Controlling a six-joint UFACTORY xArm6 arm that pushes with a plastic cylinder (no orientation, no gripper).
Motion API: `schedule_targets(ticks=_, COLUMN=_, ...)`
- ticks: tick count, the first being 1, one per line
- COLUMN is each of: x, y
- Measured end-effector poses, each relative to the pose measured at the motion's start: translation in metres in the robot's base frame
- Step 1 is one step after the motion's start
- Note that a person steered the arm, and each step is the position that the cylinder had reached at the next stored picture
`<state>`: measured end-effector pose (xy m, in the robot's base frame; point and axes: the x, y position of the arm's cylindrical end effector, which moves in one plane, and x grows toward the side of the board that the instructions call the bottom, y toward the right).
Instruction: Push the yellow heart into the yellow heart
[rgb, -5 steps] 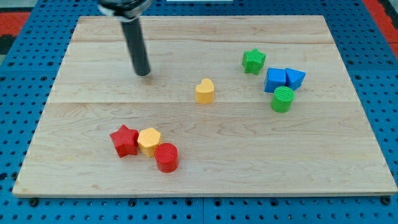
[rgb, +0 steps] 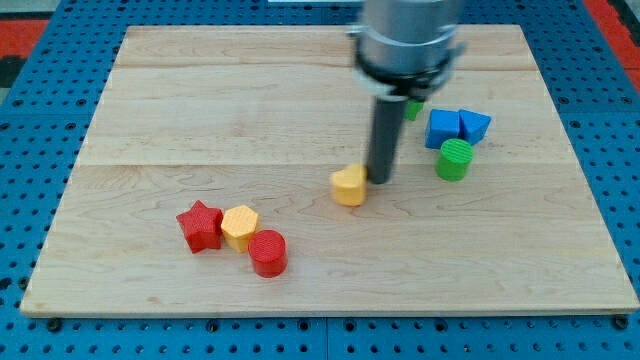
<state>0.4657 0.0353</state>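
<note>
A yellow heart (rgb: 349, 185) lies near the middle of the wooden board (rgb: 150, 130). My tip (rgb: 381, 180) stands right against the heart's right side, touching it or nearly so. The dark rod rises from there to the grey arm body at the view's top. A second yellow block (rgb: 240, 226), six-sided in look, sits at the lower left, pressed between a red star (rgb: 200, 226) and a red cylinder (rgb: 268, 252).
At the right are a green cylinder (rgb: 455, 159), a blue cube (rgb: 443, 128) and a blue triangular block (rgb: 474, 125), close together. A green block (rgb: 412, 108), mostly hidden behind the arm, lies left of the blue cube.
My tip has swung from the upper left of the board to the right side of the yellow heart. The heart has shifted down and to the right. The arm now hides the green star.
</note>
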Motion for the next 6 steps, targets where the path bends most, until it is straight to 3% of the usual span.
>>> schedule_targets(ticks=1, x=0.016, y=-0.077)
schedule_targets(ticks=2, x=0.09, y=-0.107)
schedule_targets(ticks=4, x=-0.013, y=-0.068)
schedule_targets(ticks=5, x=-0.01, y=-0.117)
schedule_targets(ticks=6, x=-0.048, y=-0.108)
